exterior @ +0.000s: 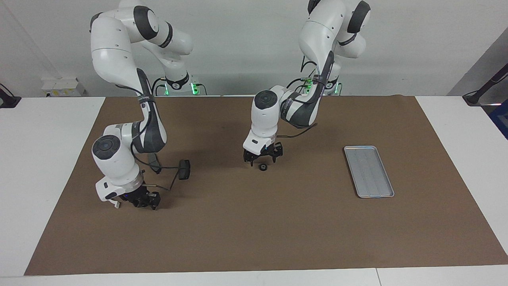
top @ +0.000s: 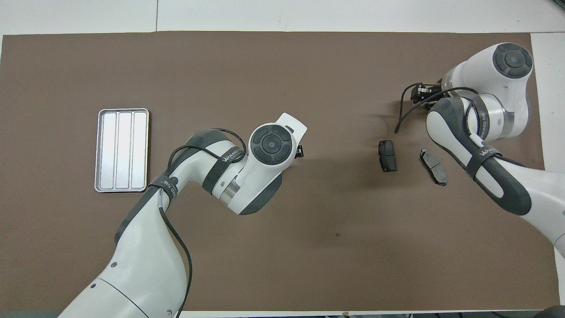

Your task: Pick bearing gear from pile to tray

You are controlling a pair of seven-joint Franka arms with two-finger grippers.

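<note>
The bearing gear (exterior: 262, 167), a tiny black round piece, lies alone on the brown mat midway along the table. My left gripper (exterior: 262, 159) hangs open just above it, fingers spread to either side. In the overhead view the left arm's wrist covers the gear and only a bit of the left gripper (top: 300, 151) shows. The silver tray (exterior: 369, 171) (top: 122, 150) lies empty toward the left arm's end. My right gripper (exterior: 145, 201) (top: 419, 92) is down at the mat by the pile, near two dark brake-pad plates (top: 387, 155) (top: 433, 166).
The brown mat (exterior: 254, 230) covers most of the white table. A black cable loops from the right arm's wrist over the mat beside the brake-pad plates (exterior: 184, 169).
</note>
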